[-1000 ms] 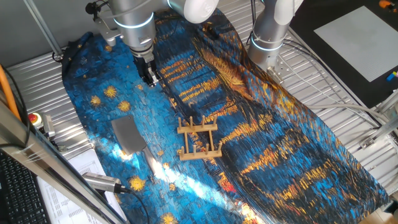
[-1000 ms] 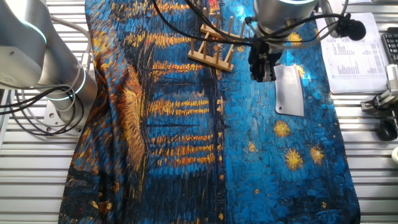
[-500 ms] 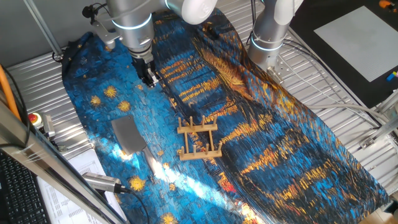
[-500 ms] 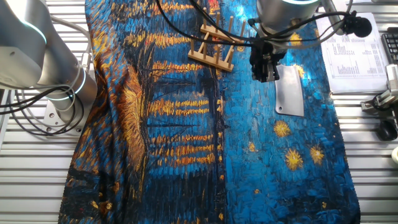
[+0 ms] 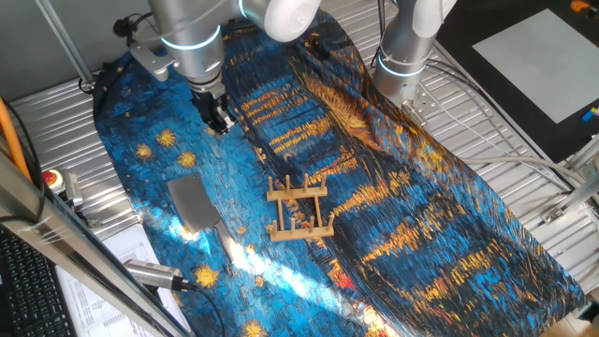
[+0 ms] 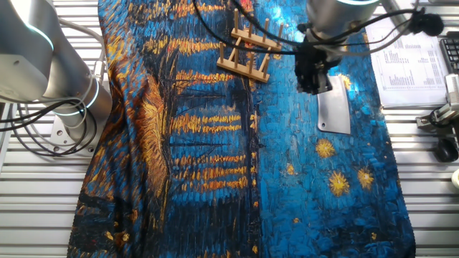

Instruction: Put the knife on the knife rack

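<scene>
The knife (image 5: 192, 201) lies flat on the blue painted cloth at the left, its broad grey blade toward the back and its pale handle toward the front edge. In the other fixed view the knife (image 6: 334, 107) lies just right of my gripper. The light-tan wooden knife rack (image 5: 299, 211) stands upright mid-cloth and holds nothing; it also shows in the other fixed view (image 6: 249, 51). My gripper (image 5: 218, 120) hangs above the cloth behind the knife, points down and holds nothing. Its fingers are closed. In the other fixed view the gripper (image 6: 314, 84) overlaps the blade's left edge.
A silver cylinder with a black cable (image 5: 154, 273) lies by the front-left edge, near printed papers (image 6: 409, 57) and a keyboard (image 5: 23, 281). A red button (image 5: 51, 178) sits at the left. A second arm's base (image 5: 402, 56) stands at the back on the metal table.
My gripper has shifted sideways over the cloth toward the knife's side, left in one fixed view and right in the other. The knife and the rack have not moved.
</scene>
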Robot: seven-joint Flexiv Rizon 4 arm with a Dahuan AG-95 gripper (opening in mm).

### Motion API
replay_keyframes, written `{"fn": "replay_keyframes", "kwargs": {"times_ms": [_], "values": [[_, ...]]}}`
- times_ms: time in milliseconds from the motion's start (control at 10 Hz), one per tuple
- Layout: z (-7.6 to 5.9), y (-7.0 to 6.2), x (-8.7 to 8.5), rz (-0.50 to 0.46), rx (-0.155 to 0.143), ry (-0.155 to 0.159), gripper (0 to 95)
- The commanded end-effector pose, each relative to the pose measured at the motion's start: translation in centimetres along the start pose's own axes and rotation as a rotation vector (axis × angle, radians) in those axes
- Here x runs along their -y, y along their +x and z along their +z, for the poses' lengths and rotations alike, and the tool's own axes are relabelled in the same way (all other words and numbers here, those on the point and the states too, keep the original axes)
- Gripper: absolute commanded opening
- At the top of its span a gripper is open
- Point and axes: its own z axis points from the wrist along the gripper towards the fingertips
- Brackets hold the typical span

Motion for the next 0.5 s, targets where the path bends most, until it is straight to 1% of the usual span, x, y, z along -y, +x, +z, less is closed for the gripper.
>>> {"fn": "replay_keyframes", "kwargs": {"times_ms": [100, 200, 400, 500], "values": [[0.11, 0.02, 0.06, -0.013, -0.001, 0.0, 0.0], [0.11, 0.02, 0.06, -0.02, -0.007, 0.007, 0.0], [0.18, -0.07, 0.1, -0.012, -0.008, 0.004, 0.0], [0.13, -0.24, 0.12, -0.024, -0.007, 0.004, 0.0]]}}
